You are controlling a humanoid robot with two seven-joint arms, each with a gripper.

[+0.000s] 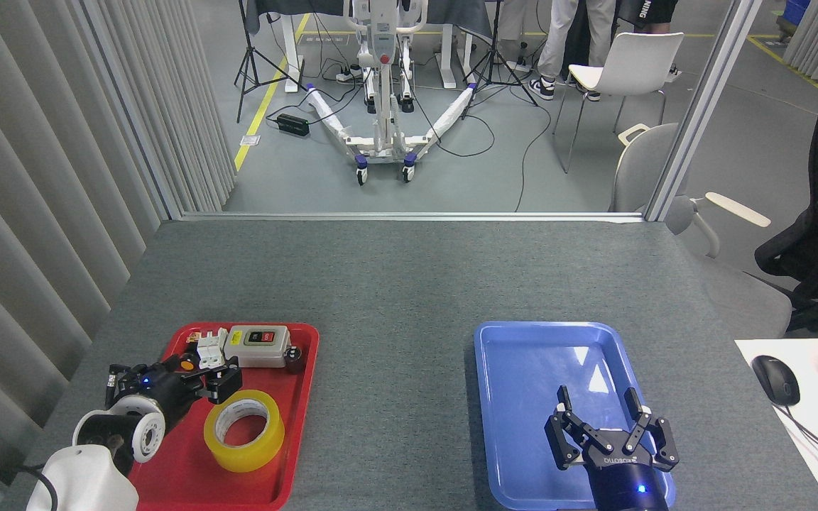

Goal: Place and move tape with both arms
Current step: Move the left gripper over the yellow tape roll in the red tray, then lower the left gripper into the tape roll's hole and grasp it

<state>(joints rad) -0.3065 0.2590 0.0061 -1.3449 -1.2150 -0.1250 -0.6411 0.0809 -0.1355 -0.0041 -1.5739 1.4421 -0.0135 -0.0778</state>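
Wide roll of glossy yellow packing tape with white cardboard core (243,429): lying flat in shallow red plastic tray (295,454), core axis vertical, open hole facing up; just right of and slightly nearer than the left gripper, not touching it. No long axis in plan; round outline.

Left black multi-fingered gripper (214,383): turned sideways, pointing right over the red tray, seen nearly edge-on; open or closed not discernible. White wrist casing cut off at the lower left edge.

Right black multi-fingered gripper (599,419): fingers spread apart, holding nothing, above the near part of shallow blue plastic tray (522,355). Its arm cut off at the bottom edge.

Beyond the left gripper, at the red tray's far end: white terminal blocks (210,348), grey switch box with red and black buttons (258,345), small dark cylinder (295,357); small orange part beside the fingers partly hidden.
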